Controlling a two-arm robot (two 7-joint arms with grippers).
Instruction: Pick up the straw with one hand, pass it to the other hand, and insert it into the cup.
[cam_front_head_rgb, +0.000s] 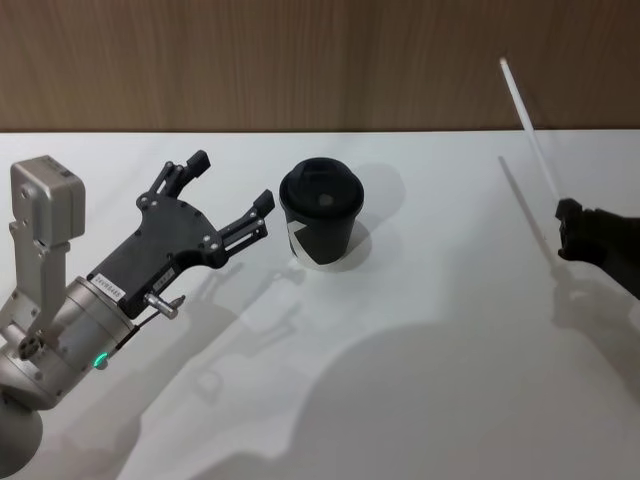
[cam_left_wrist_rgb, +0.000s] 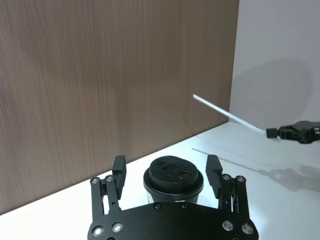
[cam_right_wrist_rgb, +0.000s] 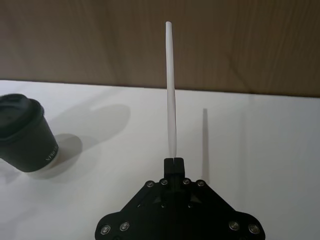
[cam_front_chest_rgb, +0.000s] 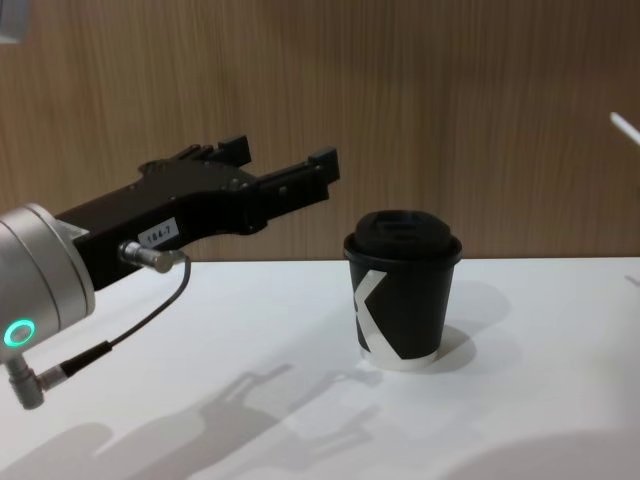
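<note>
Closest to me, the left gripper hovers with fingers spread, just left of the cup. At my right edge, the right gripper is clamped on the lower end of the straw, which rises steeply with its tip leaning leftward. For the handover, the straw lies well to the right of the left gripper, past the cup, with bare table between them.

left gripper: raised at left, jaws spread wide | right gripper: far right, jaws pinched together
</note>
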